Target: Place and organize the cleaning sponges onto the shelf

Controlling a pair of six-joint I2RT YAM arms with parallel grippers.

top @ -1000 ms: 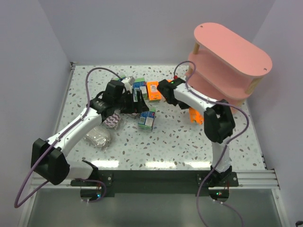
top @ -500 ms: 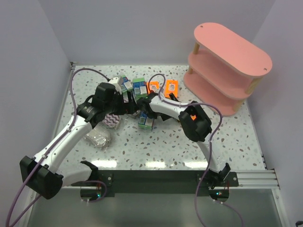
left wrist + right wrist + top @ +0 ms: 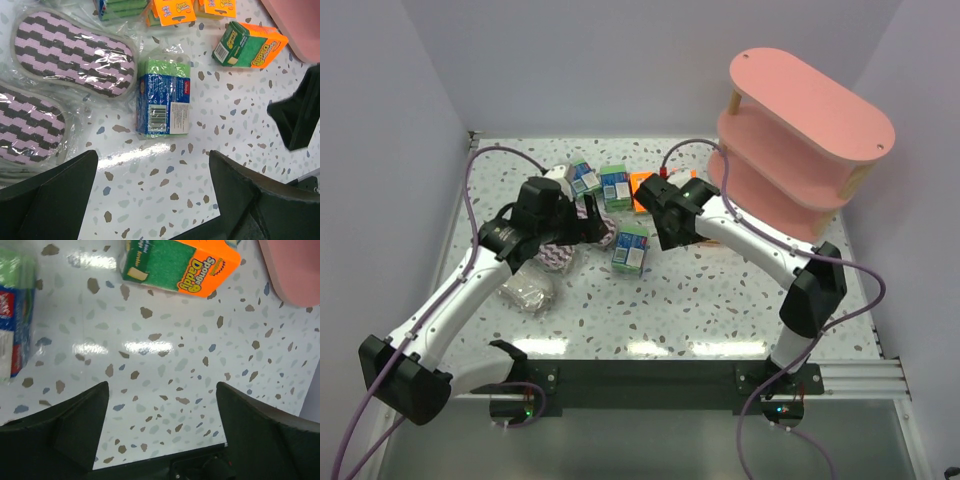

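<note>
Above the middle of the speckled table [image 3: 720, 300]: left gripper [image 3: 152, 167] and right gripper [image 3: 161, 390] both spread wide, nothing between the fingers. Ahead of them lie a green-and-blue pack [image 3: 164, 97] and an orange pack [image 3: 182, 267]. Far right: pink shelf [image 3: 810, 100], with every visible pack on the tabletop apart from it.

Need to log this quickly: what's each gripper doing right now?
Left gripper: open, holding nothing.
Right gripper: open, holding nothing.

The left arm [image 3: 470, 285] and right arm [image 3: 760, 245] bend inward, with the left gripper [image 3: 152, 156] and right gripper [image 3: 161, 386] near each other, both pointing down, jaws wide, empty.
</note>
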